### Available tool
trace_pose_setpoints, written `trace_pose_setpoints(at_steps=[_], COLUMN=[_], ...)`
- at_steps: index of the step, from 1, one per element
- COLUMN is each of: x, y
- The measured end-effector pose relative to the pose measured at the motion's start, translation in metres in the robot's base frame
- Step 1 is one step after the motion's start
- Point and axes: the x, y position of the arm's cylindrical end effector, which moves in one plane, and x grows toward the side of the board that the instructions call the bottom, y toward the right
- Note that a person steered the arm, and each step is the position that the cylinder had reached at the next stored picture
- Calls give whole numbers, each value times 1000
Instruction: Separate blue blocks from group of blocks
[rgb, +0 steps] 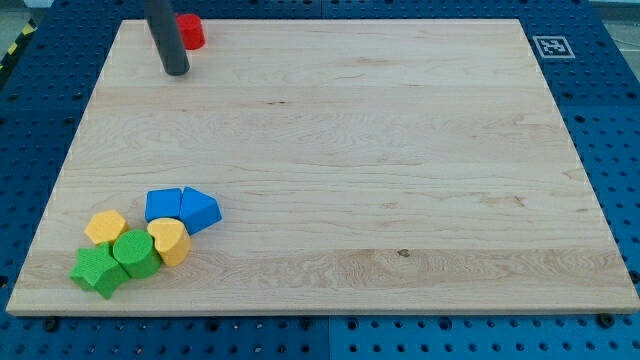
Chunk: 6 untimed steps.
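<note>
My tip (176, 70) is a bare rod with no jaws to open or close. It rests near the board's top left corner, just beside a red cylinder (191, 31). The two blue blocks, a blue cube-like block (163, 204) and a blue wedge (199, 209), lie well apart from it, almost straight toward the view's bottom. They touch each other at the upper edge of the cluster, against the yellow heart (170, 239), near the yellow hexagon (106, 227), green circle (134, 252) and green star (97, 271).

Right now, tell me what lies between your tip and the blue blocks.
Nothing: in the camera view only bare board separates my tip from the two blue blocks.
</note>
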Motion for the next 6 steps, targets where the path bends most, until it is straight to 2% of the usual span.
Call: trace_pose_setpoints(at_steps=[2,3,5,6], x=[38,43,77,107], y=[33,50,107,113])
